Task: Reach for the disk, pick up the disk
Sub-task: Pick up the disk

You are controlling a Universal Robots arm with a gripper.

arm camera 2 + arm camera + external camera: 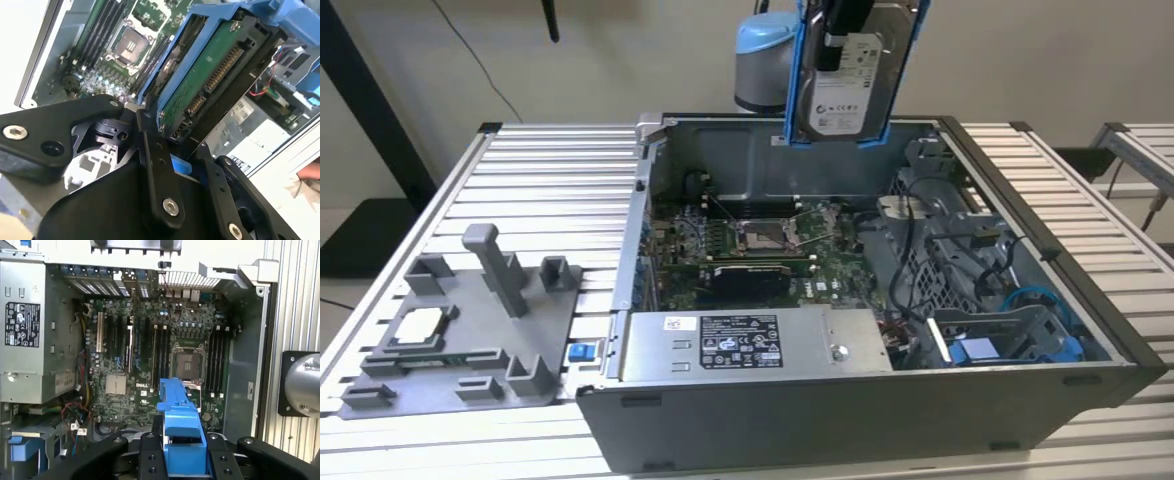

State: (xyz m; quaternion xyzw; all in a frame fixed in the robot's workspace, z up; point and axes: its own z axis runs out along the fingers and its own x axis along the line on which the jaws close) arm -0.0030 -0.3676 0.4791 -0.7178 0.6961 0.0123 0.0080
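Note:
The disk (pixel 851 80), a silver-grey hard drive with a white label and blue rails, hangs upright above the back of the open computer case (pixel 854 420). My gripper (pixel 845 22) is shut on its upper end. In the second wrist view the disk (pixel 207 75) shows its green circuit board and connector, clamped between the black fingers (pixel 156 165). In the first wrist view the blue rail of the disk (pixel 177 407) sticks out between the fingers (pixel 149 455), high over the motherboard (pixel 150 355).
The case holds a grey power supply box (pixel 747 342) with a black-and-white label at the front and a blue drive bay (pixel 1001 345) at the exterior view's right. A grey fixture (pixel 467 330) carrying a small silver chip (pixel 420 325) lies at the exterior view's left on the slatted table (pixel 547 170).

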